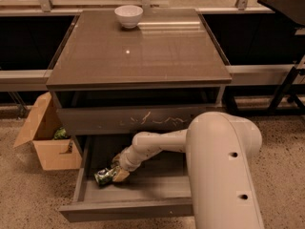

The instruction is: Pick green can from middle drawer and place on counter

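The green can [105, 176] lies on its side on the floor of the open middle drawer [128, 210], near its left side. My gripper [117, 173] reaches down into the drawer from the right and sits against the can's right end, touching it. The white forearm [157, 144] runs back to the large white arm housing [224, 171], which hides the drawer's right part. The counter [143, 56] is the glossy grey-brown top of the cabinet above.
A white bowl [128, 15] stands at the counter's back edge. The shut drawer [138, 120] above has white scratches. An open cardboard box [47, 144] with a dull green lump [60, 133] sits on the floor at the left. Dark table legs [286, 89] stand at the right.
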